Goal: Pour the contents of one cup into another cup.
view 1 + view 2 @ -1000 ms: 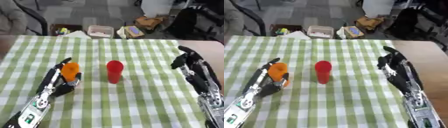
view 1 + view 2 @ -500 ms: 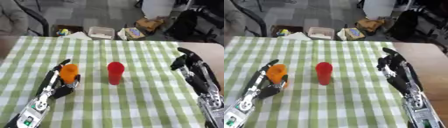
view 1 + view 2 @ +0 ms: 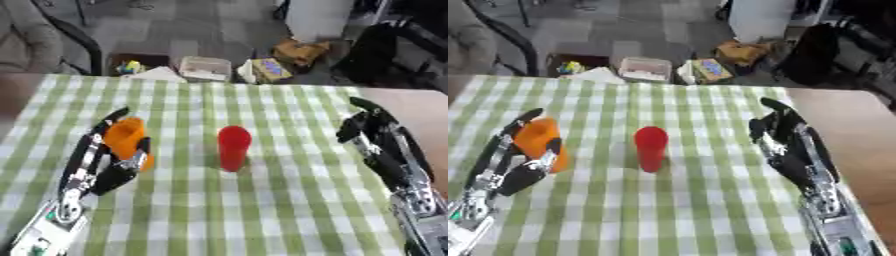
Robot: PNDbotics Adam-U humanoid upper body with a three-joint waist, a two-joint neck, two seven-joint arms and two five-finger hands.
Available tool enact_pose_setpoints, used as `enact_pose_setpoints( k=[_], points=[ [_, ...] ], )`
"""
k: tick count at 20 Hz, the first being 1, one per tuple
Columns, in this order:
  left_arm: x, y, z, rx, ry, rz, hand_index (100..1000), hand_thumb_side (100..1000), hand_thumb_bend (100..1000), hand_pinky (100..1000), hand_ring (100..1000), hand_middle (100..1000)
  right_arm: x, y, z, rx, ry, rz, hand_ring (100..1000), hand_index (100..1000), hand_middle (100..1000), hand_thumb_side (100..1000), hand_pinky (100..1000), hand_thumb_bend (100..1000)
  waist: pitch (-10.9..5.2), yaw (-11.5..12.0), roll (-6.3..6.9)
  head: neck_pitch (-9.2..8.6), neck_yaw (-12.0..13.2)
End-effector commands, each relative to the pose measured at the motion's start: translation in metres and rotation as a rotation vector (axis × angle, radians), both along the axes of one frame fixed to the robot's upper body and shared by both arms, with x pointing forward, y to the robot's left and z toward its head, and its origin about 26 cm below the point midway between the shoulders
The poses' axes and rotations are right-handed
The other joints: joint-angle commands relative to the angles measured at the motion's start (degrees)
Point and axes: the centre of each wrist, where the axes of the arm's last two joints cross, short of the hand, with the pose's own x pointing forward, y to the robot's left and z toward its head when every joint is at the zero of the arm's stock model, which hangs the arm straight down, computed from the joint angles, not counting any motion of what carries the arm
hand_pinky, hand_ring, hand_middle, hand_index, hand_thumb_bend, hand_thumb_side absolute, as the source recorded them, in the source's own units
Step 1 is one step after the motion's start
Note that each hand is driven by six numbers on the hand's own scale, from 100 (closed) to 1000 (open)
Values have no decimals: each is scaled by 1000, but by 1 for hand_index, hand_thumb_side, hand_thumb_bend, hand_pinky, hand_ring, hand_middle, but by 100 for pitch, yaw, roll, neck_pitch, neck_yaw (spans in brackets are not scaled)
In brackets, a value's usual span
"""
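An orange cup (image 3: 128, 142) is held tipped above the green-checked tablecloth (image 3: 262, 210) at the left. My left hand (image 3: 101, 162) is around it, long fingers behind it and thumb curled across its front. A red cup (image 3: 233, 148) stands upright at the middle of the table, apart from both hands. My right hand (image 3: 378, 142) hovers open at the right side, fingers curled and holding nothing, well away from the red cup. What is inside either cup cannot be seen.
The bare wooden table edge (image 3: 420, 107) shows at the right beyond the cloth. Past the far edge on the floor lie boxes and bags (image 3: 267, 67) and a white bin (image 3: 317, 19). A chair (image 3: 44, 40) stands at the far left.
The orange cup and my left hand have risen and shifted slightly, the thumb closing across the cup. The whole picture has also drifted a little. The red cup and right hand keep their places.
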Motion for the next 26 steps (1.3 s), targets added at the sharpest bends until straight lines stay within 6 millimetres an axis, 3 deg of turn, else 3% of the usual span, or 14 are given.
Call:
enact_pose_setpoints(
  k=[1, 5, 9, 13, 26],
  points=[
    [-14, -2, 26, -17, -59, -53, 928, 478, 100, 193, 726, 412, 8, -8, 3, -67, 7, 0, 517, 883, 480, 476, 489, 459, -152, 38, 46, 46, -105],
    [-34, -11, 41, -39, -84, -135, 926, 480, 100, 200, 726, 411, 23, -9, -7, -164, 34, 8, 539, 919, 531, 397, 492, 606, -219, 175, 114, 93, -208],
    [-51, -19, 52, -46, -86, -200, 925, 483, 100, 201, 726, 409, 36, -6, -14, -261, 20, 21, 616, 949, 604, 381, 537, 669, -260, 281, 173, 118, -259],
    [-62, -26, 58, -39, -74, -247, 924, 482, 100, 200, 729, 409, 44, -5, -20, -345, 1, 22, 701, 964, 672, 384, 612, 685, -284, 355, 216, 123, -277],
    [-75, -44, 66, 2, -55, -349, 923, 473, 100, 199, 735, 409, 66, 11, -31, -482, -5, 47, 712, 969, 679, 390, 633, 690, -304, 570, 302, 135, -291]
  ],
)
